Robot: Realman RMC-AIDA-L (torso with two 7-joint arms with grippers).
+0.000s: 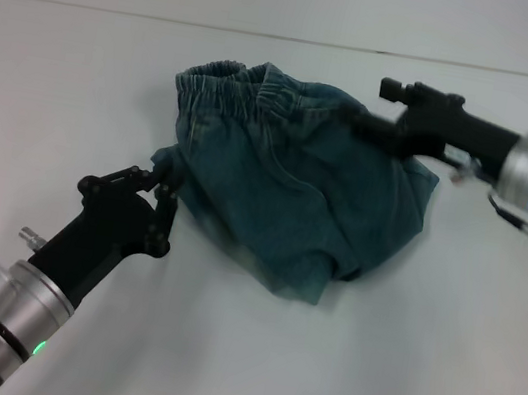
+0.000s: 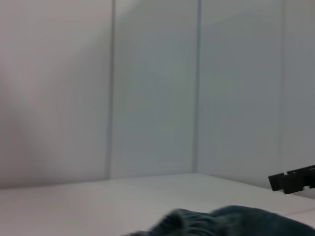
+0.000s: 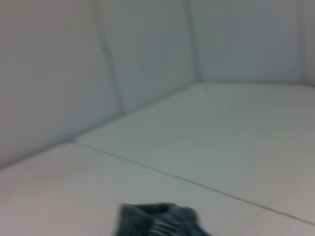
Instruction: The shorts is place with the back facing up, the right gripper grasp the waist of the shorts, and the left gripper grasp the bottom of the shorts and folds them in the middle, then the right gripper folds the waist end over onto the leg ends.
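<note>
On the left of the head view, the left gripper (image 1: 162, 191) reaches in from the lower left on its silver wrist with a green light. Its black fingers are pinched narrow on the near-left edge of the shorts (image 1: 291, 187), holding a small fold of denim at the fingertips.

The shorts lie in the middle of the white table (image 1: 238, 355), bunched and folded into a rumpled blue-green heap. The waist of the shorts (image 1: 237, 87), a gathered and crinkled elastic band, sits along the far-left edge of the heap, facing up. The near edge of the cloth hangs in a loose fold toward the front right. The leg hems cannot be made out clearly in the bundle.

On the right, the right gripper (image 1: 368, 124) comes in from the right edge of the head view, its black body extending from a silver wrist with a blue-green light. Its tips are over the far-right part of the shorts, open above the cloth there.

The left wrist view shows the top of the denim heap low in the picture, with the other arm's black claw beyond it.
</note>
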